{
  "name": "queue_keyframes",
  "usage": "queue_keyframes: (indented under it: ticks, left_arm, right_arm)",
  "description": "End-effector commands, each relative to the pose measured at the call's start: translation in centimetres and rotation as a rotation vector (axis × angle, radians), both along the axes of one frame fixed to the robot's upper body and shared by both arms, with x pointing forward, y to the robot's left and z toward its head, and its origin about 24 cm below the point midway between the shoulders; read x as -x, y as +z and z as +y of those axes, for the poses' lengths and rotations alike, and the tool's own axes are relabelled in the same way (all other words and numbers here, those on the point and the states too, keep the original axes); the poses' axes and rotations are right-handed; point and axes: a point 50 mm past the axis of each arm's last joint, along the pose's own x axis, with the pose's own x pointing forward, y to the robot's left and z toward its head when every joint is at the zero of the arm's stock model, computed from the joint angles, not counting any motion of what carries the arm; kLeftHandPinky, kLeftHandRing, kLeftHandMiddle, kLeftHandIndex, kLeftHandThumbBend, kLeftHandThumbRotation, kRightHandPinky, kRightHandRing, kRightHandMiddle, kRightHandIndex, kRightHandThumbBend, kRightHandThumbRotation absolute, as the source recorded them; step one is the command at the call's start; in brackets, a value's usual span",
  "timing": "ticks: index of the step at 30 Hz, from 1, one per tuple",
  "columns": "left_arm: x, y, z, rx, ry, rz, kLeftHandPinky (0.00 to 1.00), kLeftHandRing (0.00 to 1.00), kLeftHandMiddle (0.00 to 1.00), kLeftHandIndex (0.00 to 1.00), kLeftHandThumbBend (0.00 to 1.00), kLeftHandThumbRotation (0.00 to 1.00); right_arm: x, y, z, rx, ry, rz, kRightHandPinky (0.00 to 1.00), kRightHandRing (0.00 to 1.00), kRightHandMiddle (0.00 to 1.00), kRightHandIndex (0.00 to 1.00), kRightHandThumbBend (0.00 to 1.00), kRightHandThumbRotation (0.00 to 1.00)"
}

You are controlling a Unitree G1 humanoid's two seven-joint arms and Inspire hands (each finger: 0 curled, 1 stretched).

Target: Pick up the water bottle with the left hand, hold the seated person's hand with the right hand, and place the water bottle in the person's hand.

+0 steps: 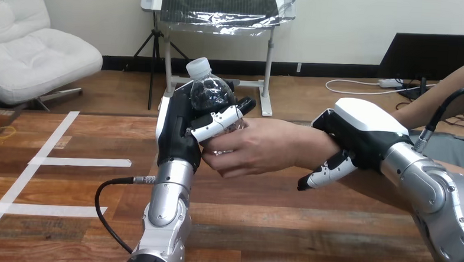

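Wooden table (307, 240) below: my left hand (179, 126) grips the water bottle (210, 91) upright above it, fingers (218, 123) wrapped round its clear body. The person's hand (258, 150) closes on the bottle's lower part, touching my fingers. My right hand (362, 136) is curled round the person's wrist (311, 147).

clear plastic water bottle (210, 91): see-through body, white cap (199, 66). left hand (175, 125): black palm, white back shell, black-and-white fingers. right hand (365, 128): same scheme, white shell over black. left forearm (167, 211) and right forearm (428, 181): silver. black cable (96, 203) by the left one. brown wooden bench (284, 228): streaky plank grain, light to dark brown, white tape strips (80, 161) on it.
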Motion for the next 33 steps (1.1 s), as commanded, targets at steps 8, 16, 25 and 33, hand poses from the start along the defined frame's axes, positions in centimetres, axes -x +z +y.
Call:
queue_keyframes:
  ticks: [8,16,25,33]
  left_arm:
    - [-0.8,3.5,-3.6,0.012,-0.136,-0.131,0.33,0.37,0.42,0.43,0.69,0.0]
    - [-1.0,3.0,-3.1,-0.071,-0.17,-0.092,0.44,0.53,0.58,0.58,0.75,0.12]
    - [-0.9,3.1,-2.3,-0.106,-0.156,-0.089,0.67,0.76,0.79,0.8,0.83,0.49]
    - [-0.9,3.2,-1.5,-0.113,-0.132,-0.091,0.84,0.86,0.85,0.86,0.84,0.69]
  right_arm:
    - [-0.7,1.8,0.2,-0.059,-0.004,-0.068,0.23,0.29,0.36,0.38,0.83,0.19]
    - [-0.6,1.6,0.0,-0.054,0.0,-0.046,0.25,0.32,0.39,0.4,0.85,0.22]
    - [-0.3,1.7,-0.3,0.01,0.02,0.016,0.3,0.38,0.46,0.55,0.9,0.39]
    - [0.0,1.8,-0.6,0.049,0.041,0.032,0.36,0.46,0.55,0.64,0.96,0.52]
